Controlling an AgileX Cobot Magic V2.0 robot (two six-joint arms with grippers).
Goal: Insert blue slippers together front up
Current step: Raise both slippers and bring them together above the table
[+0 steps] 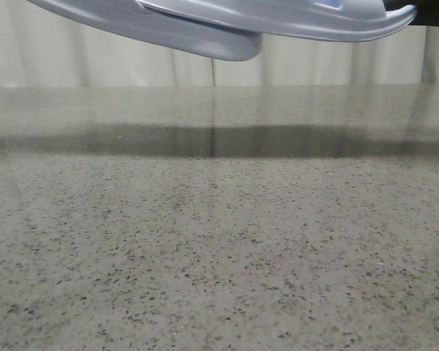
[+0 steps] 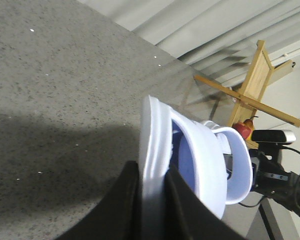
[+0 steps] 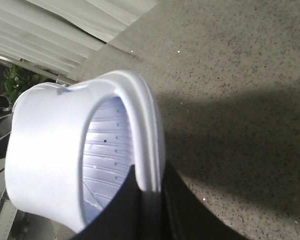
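Observation:
The two blue slippers hang high above the table; in the front view only their soles show along the top edge, one slipper (image 1: 168, 29) on the left and the other slipper (image 1: 314, 20) overlapping it on the right. My left gripper (image 2: 154, 172) is shut on the sole edge of its slipper (image 2: 155, 135), whose strap (image 2: 205, 165) lies beside the other slipper's strap (image 2: 240, 165). My right gripper (image 3: 149, 175) is shut on the sole edge of its slipper (image 3: 145, 120); its ribbed footbed (image 3: 102, 150) and wide strap (image 3: 45, 150) show. Only a dark piece of one gripper shows in the front view, at the top right corner.
The speckled grey table (image 1: 219, 248) lies below, with a dark shadow band (image 1: 219, 140) under the slippers. Pale curtains (image 1: 80, 62) hang behind. A wooden frame (image 2: 250, 85) and camera gear (image 2: 275, 140) stand beyond the table's edge; a plant (image 3: 17, 82) stands at the other side.

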